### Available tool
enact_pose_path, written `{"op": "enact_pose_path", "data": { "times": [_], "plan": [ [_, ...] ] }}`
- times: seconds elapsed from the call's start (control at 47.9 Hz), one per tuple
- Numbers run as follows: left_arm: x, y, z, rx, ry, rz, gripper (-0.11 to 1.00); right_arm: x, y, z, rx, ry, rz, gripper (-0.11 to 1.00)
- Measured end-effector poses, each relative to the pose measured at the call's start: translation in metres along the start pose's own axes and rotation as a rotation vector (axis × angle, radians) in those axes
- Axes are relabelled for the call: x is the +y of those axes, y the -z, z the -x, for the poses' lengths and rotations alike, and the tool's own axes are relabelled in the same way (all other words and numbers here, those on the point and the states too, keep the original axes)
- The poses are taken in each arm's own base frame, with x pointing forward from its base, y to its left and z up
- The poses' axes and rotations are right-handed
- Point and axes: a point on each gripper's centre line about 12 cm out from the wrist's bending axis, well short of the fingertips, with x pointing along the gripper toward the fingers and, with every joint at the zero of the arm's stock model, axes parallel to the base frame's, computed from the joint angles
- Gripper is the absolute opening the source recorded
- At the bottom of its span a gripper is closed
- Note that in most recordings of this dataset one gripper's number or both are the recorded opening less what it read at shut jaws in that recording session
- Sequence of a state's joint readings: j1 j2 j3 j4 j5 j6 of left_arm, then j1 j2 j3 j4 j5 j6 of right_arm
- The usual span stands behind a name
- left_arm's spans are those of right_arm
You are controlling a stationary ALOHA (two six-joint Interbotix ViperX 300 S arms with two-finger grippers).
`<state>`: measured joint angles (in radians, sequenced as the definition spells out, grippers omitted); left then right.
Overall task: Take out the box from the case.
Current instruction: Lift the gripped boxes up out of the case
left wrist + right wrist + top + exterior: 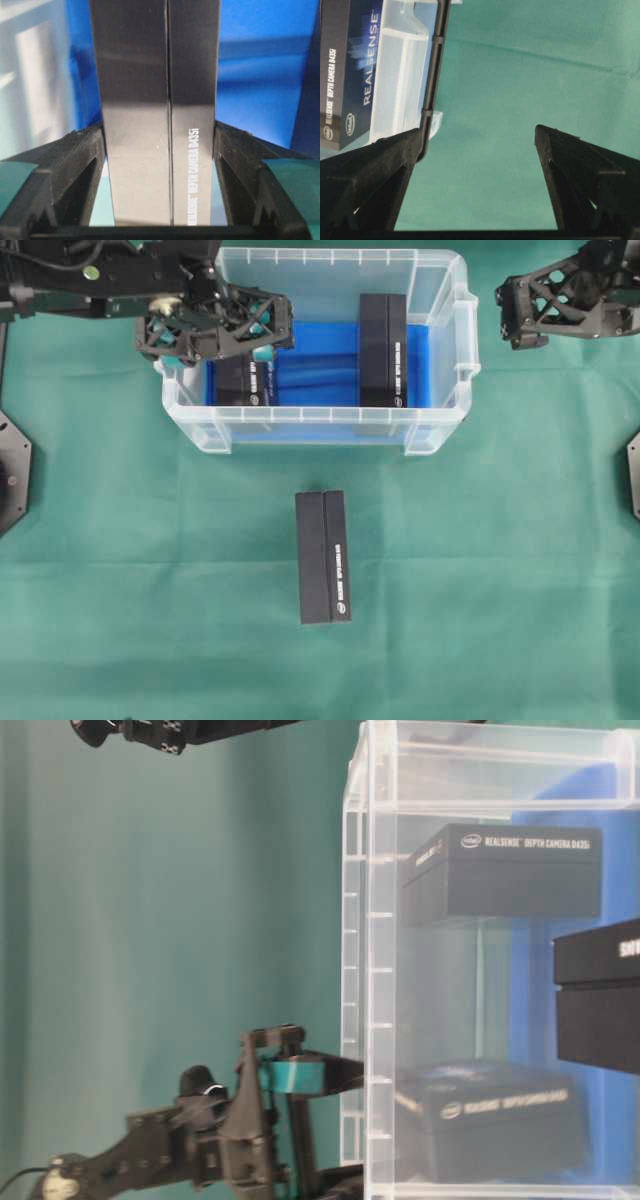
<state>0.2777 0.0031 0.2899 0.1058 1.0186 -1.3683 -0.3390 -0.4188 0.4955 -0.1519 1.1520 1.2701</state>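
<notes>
The clear case (440,430) with blue lining stands at the back middle of the table. A black box (245,383) lies at its left end. My left gripper (268,332) reaches down into the case there. In the left wrist view both fingers (87,150) press the long sides of this box (150,75), so the gripper (159,135) is shut on it. A second black box (383,350) lies at the case's right end. My right gripper (512,315) hovers open outside the case's right wall, with only green cloth between its fingers (477,132).
A third black box (323,556) lies on the green cloth in front of the case. The case's right handle (470,330) is close to the right gripper. Black mounts (10,475) stand at both table sides.
</notes>
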Motion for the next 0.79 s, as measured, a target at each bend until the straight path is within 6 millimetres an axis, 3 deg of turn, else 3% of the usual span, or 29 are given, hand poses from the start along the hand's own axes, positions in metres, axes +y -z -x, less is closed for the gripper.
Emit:
{"op": "enact_pose_path", "data": {
  "times": [0.48,0.793],
  "plan": [
    [-0.014,-0.013,0.095,-0.019,0.068,0.015,0.62,0.003,-0.001,0.0,-0.008,-0.027,0.003,0.91],
    [-0.022,-0.017,0.136,-0.026,0.085,0.02,0.62,0.004,0.001,0.0,-0.006,-0.03,0.012,0.91]
  ]
}}
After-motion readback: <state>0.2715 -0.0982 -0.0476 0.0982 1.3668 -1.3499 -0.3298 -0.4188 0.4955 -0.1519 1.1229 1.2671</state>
